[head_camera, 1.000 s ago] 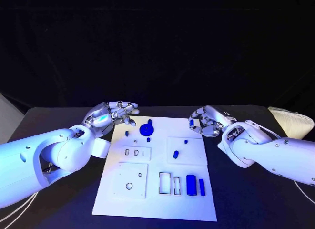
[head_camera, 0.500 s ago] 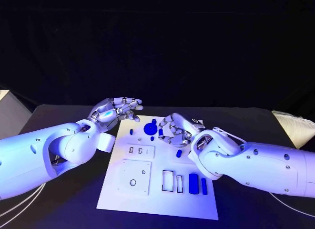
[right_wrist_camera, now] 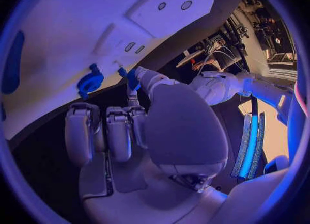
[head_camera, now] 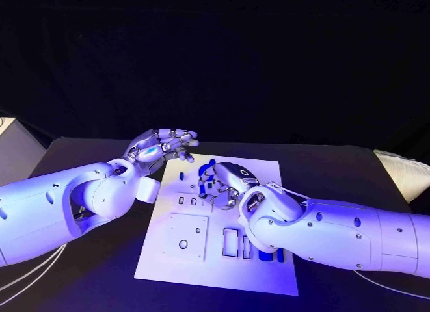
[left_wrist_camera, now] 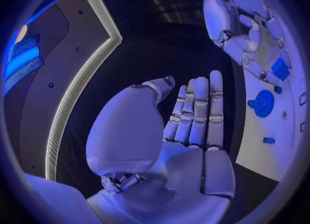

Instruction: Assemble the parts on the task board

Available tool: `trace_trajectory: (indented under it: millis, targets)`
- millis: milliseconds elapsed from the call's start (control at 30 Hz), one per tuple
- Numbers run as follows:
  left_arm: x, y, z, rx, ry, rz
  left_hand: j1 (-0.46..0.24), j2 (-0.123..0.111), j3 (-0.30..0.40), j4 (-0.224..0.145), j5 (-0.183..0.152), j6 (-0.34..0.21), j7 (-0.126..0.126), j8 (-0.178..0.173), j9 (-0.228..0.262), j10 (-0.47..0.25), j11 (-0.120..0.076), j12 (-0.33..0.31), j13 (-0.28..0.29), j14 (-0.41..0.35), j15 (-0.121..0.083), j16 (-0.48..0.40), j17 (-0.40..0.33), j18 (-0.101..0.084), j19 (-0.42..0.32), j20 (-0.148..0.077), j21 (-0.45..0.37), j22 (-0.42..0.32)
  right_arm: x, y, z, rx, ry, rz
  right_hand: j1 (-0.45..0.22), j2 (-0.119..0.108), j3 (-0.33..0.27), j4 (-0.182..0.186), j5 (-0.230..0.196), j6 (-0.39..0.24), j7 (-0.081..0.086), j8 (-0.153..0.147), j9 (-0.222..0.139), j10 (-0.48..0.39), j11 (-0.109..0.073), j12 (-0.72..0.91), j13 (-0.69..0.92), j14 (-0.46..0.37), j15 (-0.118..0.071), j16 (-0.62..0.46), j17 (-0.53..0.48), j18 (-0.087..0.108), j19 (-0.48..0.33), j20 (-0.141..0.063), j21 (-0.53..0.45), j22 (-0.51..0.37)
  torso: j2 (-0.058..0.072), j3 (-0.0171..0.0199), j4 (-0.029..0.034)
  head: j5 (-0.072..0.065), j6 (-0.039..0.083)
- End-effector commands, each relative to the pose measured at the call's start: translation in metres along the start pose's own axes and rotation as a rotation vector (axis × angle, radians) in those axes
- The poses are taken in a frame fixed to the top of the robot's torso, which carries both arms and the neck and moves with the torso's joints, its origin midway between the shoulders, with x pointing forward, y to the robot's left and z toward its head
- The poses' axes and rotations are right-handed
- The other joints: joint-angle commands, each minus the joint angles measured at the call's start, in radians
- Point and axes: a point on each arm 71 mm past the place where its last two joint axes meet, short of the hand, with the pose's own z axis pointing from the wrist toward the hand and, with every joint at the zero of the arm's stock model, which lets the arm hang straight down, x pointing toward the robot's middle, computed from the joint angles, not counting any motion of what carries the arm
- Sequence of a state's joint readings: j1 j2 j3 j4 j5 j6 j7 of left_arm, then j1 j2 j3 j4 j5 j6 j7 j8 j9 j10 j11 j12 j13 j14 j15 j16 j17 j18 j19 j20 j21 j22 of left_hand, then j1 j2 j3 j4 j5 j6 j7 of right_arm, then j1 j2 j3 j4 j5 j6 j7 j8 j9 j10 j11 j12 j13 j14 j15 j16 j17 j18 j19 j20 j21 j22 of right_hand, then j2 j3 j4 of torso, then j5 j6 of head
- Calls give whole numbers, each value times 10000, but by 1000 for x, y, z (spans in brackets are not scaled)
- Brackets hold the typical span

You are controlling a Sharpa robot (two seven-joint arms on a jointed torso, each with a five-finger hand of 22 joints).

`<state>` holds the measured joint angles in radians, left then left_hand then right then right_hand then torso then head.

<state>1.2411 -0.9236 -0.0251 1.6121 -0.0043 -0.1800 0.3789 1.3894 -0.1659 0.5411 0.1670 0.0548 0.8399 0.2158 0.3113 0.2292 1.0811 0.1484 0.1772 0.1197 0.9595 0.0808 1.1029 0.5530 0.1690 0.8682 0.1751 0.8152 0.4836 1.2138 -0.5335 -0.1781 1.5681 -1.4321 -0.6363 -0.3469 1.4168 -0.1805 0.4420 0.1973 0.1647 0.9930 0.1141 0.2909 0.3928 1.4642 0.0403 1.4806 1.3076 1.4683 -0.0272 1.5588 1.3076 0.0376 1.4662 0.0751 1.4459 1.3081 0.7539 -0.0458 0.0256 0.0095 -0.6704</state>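
Holding a small blue part [right_wrist_camera: 131,78] at its fingertips, right hand [head_camera: 223,184] hangs over the task board [head_camera: 261,170]'s far end; pinch visible in R wrist view. Left hand [head_camera: 161,147] empty, fingers apart, off board's far-left corner. Vs 0.5 s ago: R hand moved leftward.

Dim room, black backdrop; blue-violet light tints everything. Fisheye wrist views curve straight edges; their rims darken.
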Motion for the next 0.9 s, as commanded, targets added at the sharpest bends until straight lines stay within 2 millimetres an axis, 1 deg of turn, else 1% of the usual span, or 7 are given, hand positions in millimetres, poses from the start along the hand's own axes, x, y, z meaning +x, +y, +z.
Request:
trace_trajectory:
  millis: [33,67,233,433,567,700,900]
  targets:
    - [4,-1,0,65,221,-129,4,37,61,-28,-7,-34,60,56,15,-51,9,71,18,-38,2,45,-22,131,-64,24,74,22,6,2,1,91,50,-344,-126,42,54,8,9,62,-12,131,213,248,-61,-35,1790,956,-74,-2,2358,-55,450,-48,-30,1606,17,18,15,47,-44]
    - [5,-1,0,63,228,-131,4,37,61,-28,-7,-34,60,56,15,-51,9,71,18,-38,2,45,-22,131,-64,24,74,22,8,3,1,93,81,-353,-126,42,54,8,9,62,-12,131,213,248,-61,-35,1790,956,-74,-2,2358,-55,450,-48,-30,1606,19,28,6,59,-54]
    - [5,-1,0,53,253,-141,4,37,61,-28,-7,-34,60,56,15,-51,9,71,18,-38,2,45,-22,131,-64,24,74,22,15,3,2,119,175,-442,-126,42,54,8,9,62,-12,131,213,248,-61,-35,1790,956,-74,-2,2358,-55,450,-48,-30,1606,22,32,-3,81,-106]
    - [6,-1,0,36,281,-151,4,37,61,-28,-7,-34,60,56,15,-51,9,71,18,-38,2,45,-22,131,-64,24,74,22,21,2,4,200,274,-611,-145,21,52,10,0,56,-14,142,216,238,-63,-47,1780,955,-76,-5,2352,-55,452,-48,-26,1609,8,37,-12,193,-148]
    - [7,0,1,28,323,-168,4,37,61,-28,-7,-34,60,56,15,-51,9,71,18,-38,2,45,-22,131,-64,24,74,22,25,2,4,216,385,-689,-145,21,52,10,0,56,-14,142,216,238,-63,-47,1780,955,-76,-5,2352,-55,452,-48,-26,1609,6,35,6,193,-185]
    - [7,0,1,23,329,-170,4,37,61,-28,-7,-34,60,56,15,-51,9,71,18,-38,2,45,-22,131,-64,24,74,22,28,2,3,233,470,-725,-162,-9,52,5,-12,46,-17,156,220,232,-66,-55,1774,952,-78,-11,2339,-50,443,-49,-47,1594,5,39,2,204,-192]
    - [7,0,0,14,331,-170,4,37,61,-28,-7,-34,60,56,15,-51,9,71,18,-38,2,45,-22,131,-64,24,74,22,31,1,2,261,609,-771,-170,-28,51,1,-13,40,-17,163,222,233,-67,-53,1776,955,-79,-5,2353,-50,443,-50,-50,1593,6,24,-14,224,-207]
